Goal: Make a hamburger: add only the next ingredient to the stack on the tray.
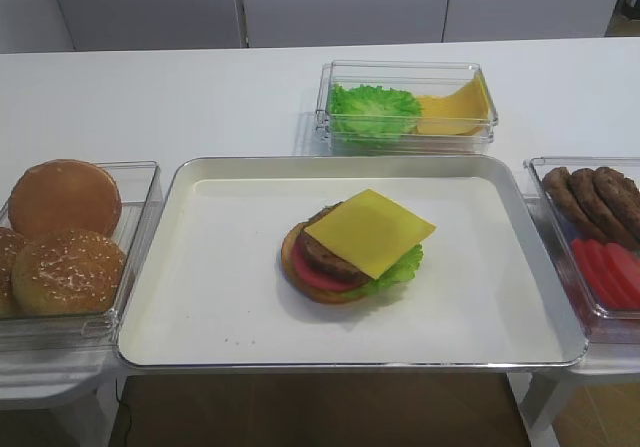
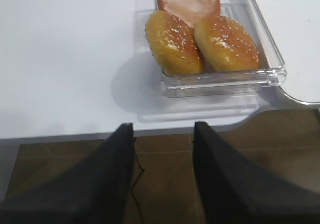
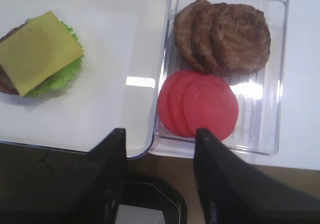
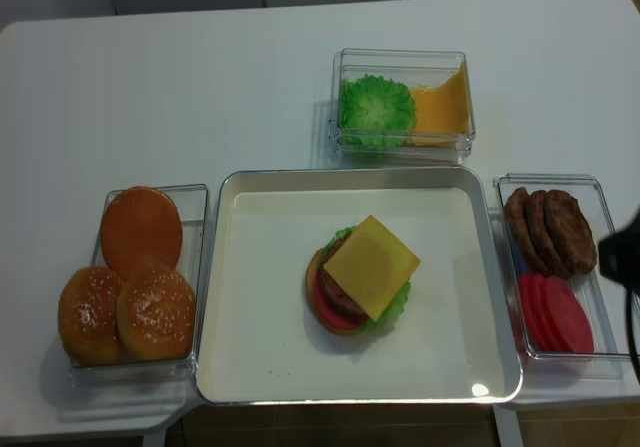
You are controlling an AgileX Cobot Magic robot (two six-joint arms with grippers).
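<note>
The yellow cheese slice lies flat, a little askew, on top of the stack, over the brown patty, red tomato, green lettuce and tan bun. The stack sits near the middle of the cream-white tray. In the right wrist view the cheese is at the far left, well away from my right gripper. That gripper is open and empty above the tray's front right corner. My left gripper is open and empty off the table's front edge, short of the bun bin.
A clear bin of sesame buns stands left of the tray. A bin with lettuce and more cheese is behind it. A bin of patties and tomato slices is on the right. Brown floor shows below the table's front edge.
</note>
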